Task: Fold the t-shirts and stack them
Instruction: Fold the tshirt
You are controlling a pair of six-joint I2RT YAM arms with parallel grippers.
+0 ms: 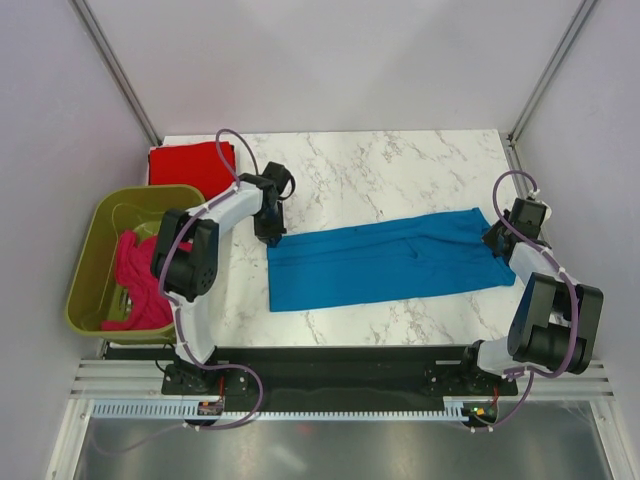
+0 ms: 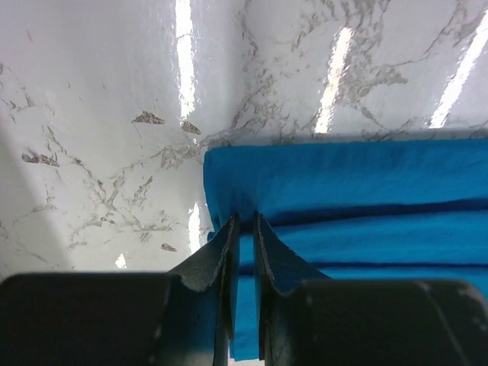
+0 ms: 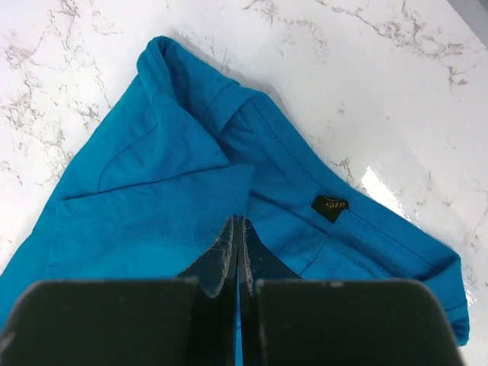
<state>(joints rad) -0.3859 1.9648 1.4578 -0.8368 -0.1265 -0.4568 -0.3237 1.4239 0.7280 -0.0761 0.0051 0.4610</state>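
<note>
Three plain t-shirts. The blue t-shirt point(image 1: 385, 262) is folded lengthwise into a long flat band across the middle of the marble table point(image 1: 400, 170), its left end square, its collar end bunched and creased on the right. The red t-shirt point(image 1: 190, 165) lies folded flat at the table's far left corner. The magenta-pink t-shirt point(image 1: 140, 280) sits crumpled inside the olive-green tub point(image 1: 92, 262) left of the table

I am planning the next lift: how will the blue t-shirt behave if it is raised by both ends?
Probably floppy: the blue t-shirt lies in soft folds, so its middle would likely sag. It looks thin, so probably light. The glossy marble table may let it slide when dragged.
</note>
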